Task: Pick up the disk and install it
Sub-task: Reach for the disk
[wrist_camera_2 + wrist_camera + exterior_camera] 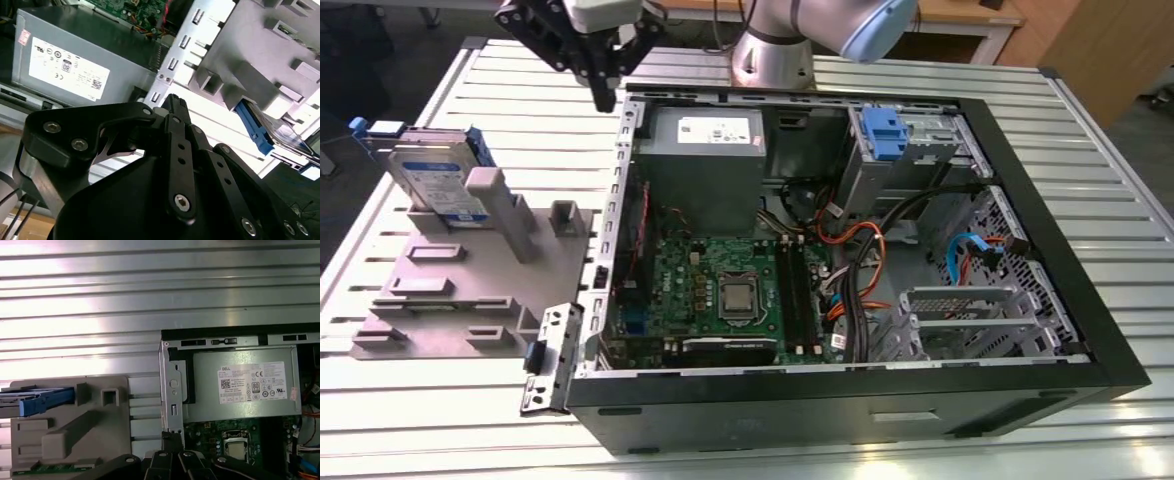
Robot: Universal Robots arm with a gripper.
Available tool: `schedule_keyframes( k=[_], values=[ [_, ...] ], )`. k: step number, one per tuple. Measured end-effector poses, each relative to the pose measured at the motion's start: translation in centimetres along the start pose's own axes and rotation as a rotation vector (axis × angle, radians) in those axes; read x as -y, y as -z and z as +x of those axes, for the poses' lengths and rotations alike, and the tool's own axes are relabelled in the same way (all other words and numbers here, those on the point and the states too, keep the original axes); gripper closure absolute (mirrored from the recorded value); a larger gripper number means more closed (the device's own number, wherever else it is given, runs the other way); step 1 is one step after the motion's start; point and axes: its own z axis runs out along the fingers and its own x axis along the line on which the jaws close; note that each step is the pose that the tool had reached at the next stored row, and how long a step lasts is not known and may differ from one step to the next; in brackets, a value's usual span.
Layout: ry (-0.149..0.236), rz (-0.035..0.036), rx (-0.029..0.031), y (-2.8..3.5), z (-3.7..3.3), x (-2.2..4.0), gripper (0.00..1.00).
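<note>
Over on the exterior view's left of the open PC case (854, 410), the disk (438, 182) stands on edge in a grey holder plate (454, 290), blue carrier around it, white-and-blue label showing but too small to read. Gripper (603, 98) hangs over the case corner by the power supply (704, 175) with its white sticker (716, 128), well apart from the disk, fingers pinched together on nothing.

Pincer (603, 100) downward, fingertips (173, 103) together
</note>
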Motion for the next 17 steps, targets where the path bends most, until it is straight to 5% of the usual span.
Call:
schedule_keyframes(
  k=[17],
  values=[
    [0.0,-0.0001,0.0,-0.57,5.31,0.07,0.89]
  ],
)
